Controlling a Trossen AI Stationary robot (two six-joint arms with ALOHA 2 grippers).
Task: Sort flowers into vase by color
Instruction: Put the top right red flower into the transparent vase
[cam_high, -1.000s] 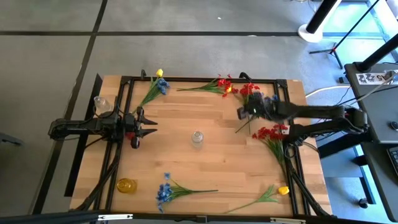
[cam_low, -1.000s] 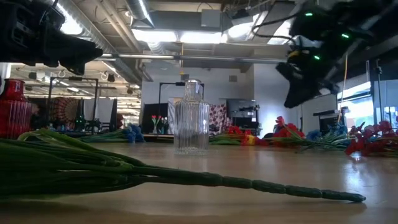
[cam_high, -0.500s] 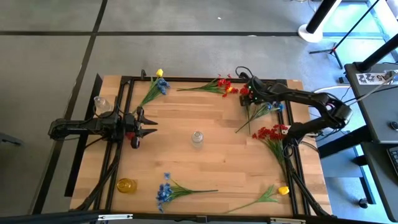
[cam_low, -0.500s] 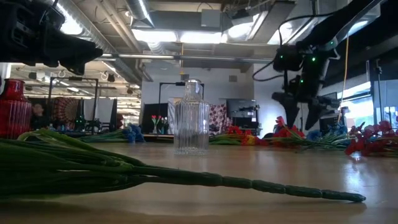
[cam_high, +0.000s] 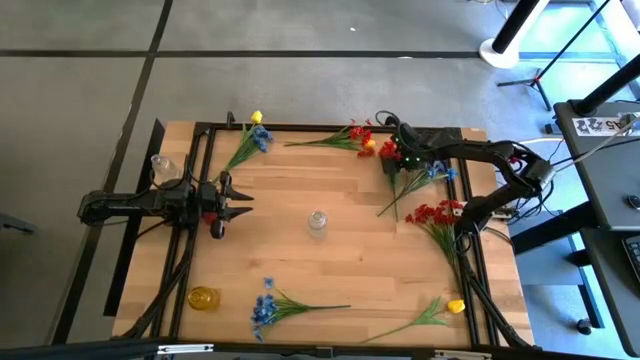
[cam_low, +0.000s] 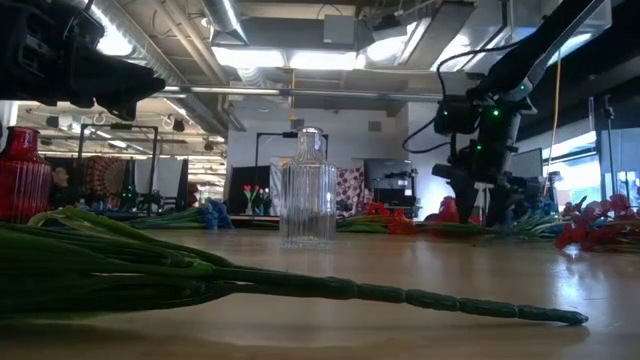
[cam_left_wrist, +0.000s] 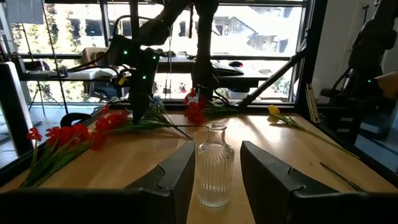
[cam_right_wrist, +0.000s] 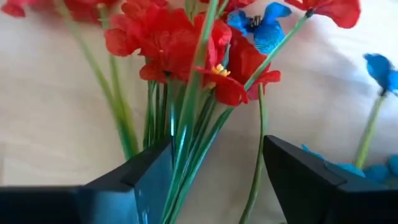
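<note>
My right gripper (cam_high: 398, 160) (cam_right_wrist: 217, 155) points steeply down at the table's far right, open. It hangs over a spray of red flowers (cam_right_wrist: 180, 43), whose green stems (cam_right_wrist: 186, 149) stand between the fingers; I cannot tell whether they touch. A blue bloom (cam_right_wrist: 261, 25) lies beside the red ones. The clear ribbed vase (cam_high: 317, 222) stands upright at the table's centre. My left gripper (cam_high: 238, 200) (cam_left_wrist: 216, 149) waits open and level at the left, facing that vase.
More sprays lie flat: yellow and blue (cam_high: 250, 140) far left, red (cam_high: 345, 137) at the far edge, red (cam_high: 435, 215) at right, blue (cam_high: 275, 305) and yellow (cam_high: 440, 310) near. A yellow vase (cam_high: 203, 297), a clear one (cam_high: 160, 168) and a red one (cam_low: 20, 185) stand at left.
My right gripper has swung toward the table's far edge and come down over the red spray, tipping to point more steeply down. Its fingers have opened. The flowers and vases lie where they were.
</note>
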